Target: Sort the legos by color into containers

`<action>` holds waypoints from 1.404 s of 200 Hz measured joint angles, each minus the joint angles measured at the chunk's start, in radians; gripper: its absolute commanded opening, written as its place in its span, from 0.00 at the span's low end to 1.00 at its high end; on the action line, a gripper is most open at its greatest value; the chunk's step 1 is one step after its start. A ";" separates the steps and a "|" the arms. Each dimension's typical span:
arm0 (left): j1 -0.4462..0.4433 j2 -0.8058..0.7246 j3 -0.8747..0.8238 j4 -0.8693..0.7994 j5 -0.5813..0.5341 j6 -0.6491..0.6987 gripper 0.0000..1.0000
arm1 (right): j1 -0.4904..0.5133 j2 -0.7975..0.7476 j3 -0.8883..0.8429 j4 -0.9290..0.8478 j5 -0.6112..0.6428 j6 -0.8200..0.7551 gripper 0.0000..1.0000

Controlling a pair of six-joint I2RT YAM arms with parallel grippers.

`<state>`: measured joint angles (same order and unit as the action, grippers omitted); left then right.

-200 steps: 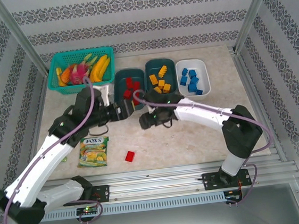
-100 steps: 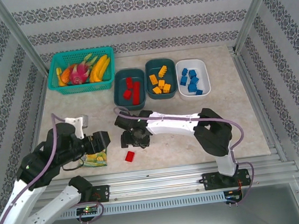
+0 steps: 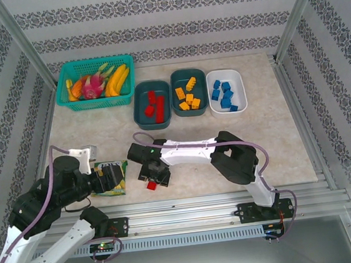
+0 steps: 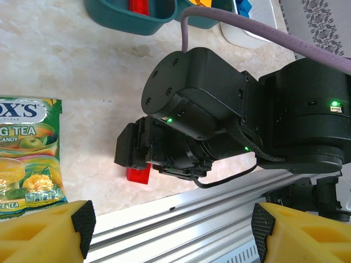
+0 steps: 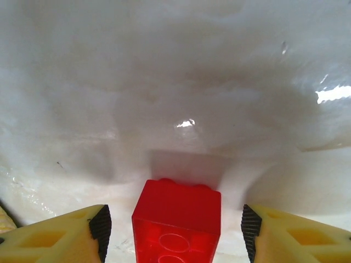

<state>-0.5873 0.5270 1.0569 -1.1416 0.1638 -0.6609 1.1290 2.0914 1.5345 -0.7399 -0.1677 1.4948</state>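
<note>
Right wrist view: right gripper (image 5: 175, 233) straddling the one loose red lego (image 5: 176, 211), jaws apart with a gap on each side, nothing held. The brick is judged light, rigid and glossy, apt to skid; pinch its two flat side walls. It lies on the smooth, shiny desk (image 3: 277, 139) by the near edge, snack packet (image 4: 27, 148) to its left, red-filled teal container (image 3: 140, 119) farther back. Left gripper (image 4: 171, 233) hangs open, empty.

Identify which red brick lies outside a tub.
The red brick on the table between the right gripper's jaws; the other red bricks lie in the leftmost teal tub.
</note>
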 measured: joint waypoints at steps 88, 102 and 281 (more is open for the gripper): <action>0.000 -0.010 -0.008 0.005 0.000 -0.011 0.77 | -0.010 0.015 0.023 -0.005 -0.023 0.018 0.25; 0.000 -0.006 -0.019 0.009 0.000 -0.021 0.77 | -0.021 0.015 0.046 -0.023 -0.010 -0.008 0.24; 0.291 0.633 0.150 0.464 0.134 -0.141 0.81 | -0.457 0.215 0.775 -0.076 0.055 -0.806 0.22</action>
<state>-0.2966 1.1599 1.2068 -0.6777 0.2974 -0.8021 0.6720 2.3062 2.3093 -0.8158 -0.1127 0.6888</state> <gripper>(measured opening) 0.813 0.322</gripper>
